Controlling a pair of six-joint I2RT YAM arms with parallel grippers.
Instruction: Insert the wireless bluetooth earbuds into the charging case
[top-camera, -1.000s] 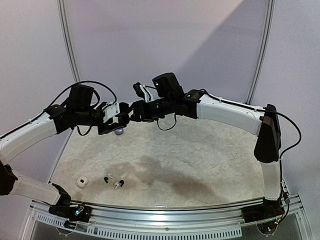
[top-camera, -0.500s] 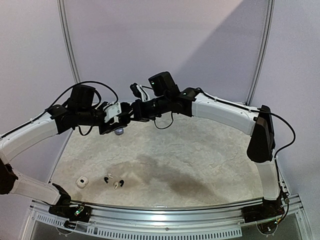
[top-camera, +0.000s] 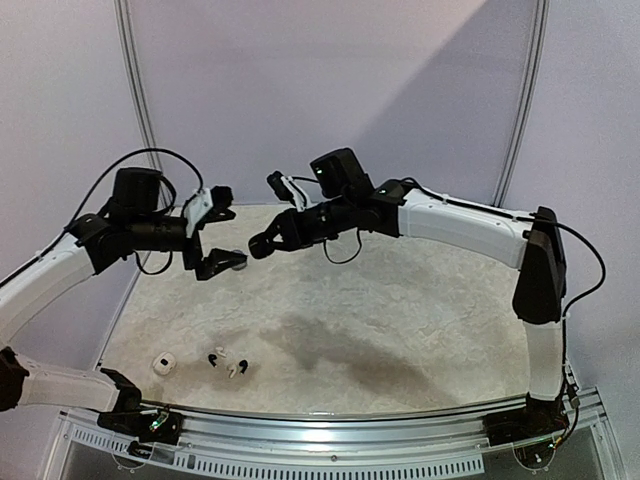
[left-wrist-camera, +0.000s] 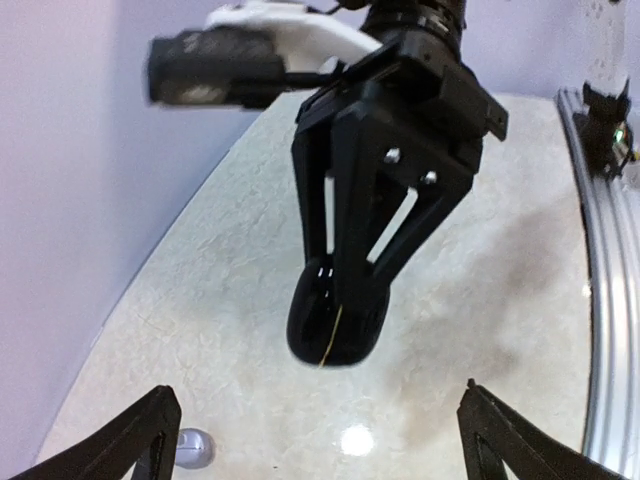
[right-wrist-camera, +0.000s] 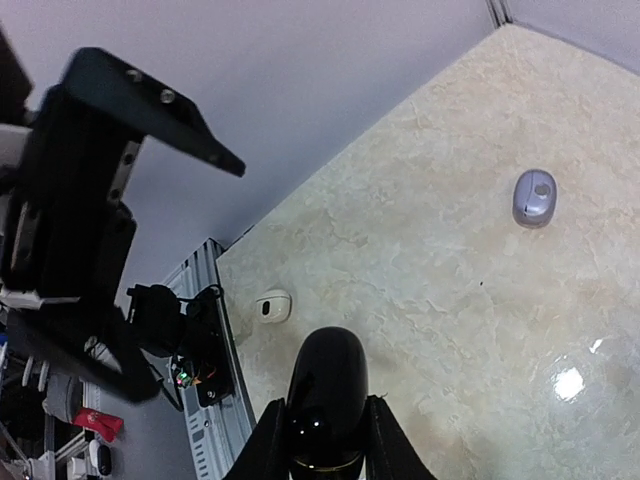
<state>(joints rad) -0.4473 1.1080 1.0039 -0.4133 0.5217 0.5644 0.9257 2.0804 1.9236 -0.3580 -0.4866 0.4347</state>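
since a moment ago the left gripper (top-camera: 222, 228) has backed off to the left and spread its jaws wide, holding nothing, so it now stands apart from the right gripper (top-camera: 258, 245) above the far side of the table (top-camera: 400, 320). seen from above, the earbuds (top-camera: 228, 362) lie near the front left edge, just beside a white case (top-camera: 163, 363), well apart from both grippers. the left wrist view shows the right gripper's fingers pinching a glossy black charging case (left-wrist-camera: 335, 320) in the air, with a lavender case (left-wrist-camera: 195, 447) on the table below. in the right wrist view the black case sits clamped between its own fingers.
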